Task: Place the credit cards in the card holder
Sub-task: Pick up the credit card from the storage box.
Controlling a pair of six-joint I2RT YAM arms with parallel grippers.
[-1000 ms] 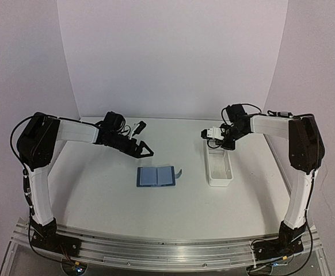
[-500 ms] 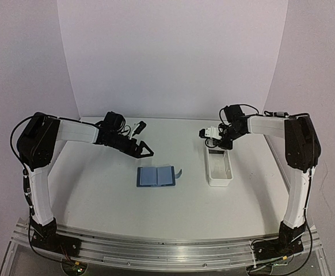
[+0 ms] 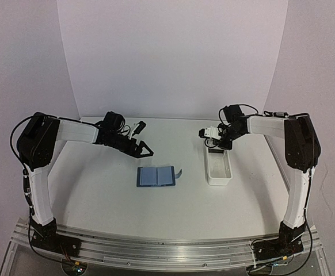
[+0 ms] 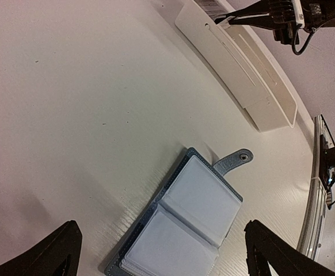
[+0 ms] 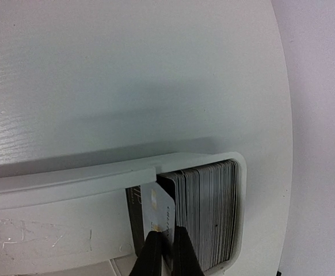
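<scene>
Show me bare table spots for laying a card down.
Bare table between the open card holder and the white tray; a wider patch left of the holder; the near strip. Crowded: the tray's far end, where the right gripper pinches a credit card off the stack.

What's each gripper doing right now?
Left gripper: open, holding nothing.
Right gripper: closed on the edge of a credit card standing in the white tray.
</scene>
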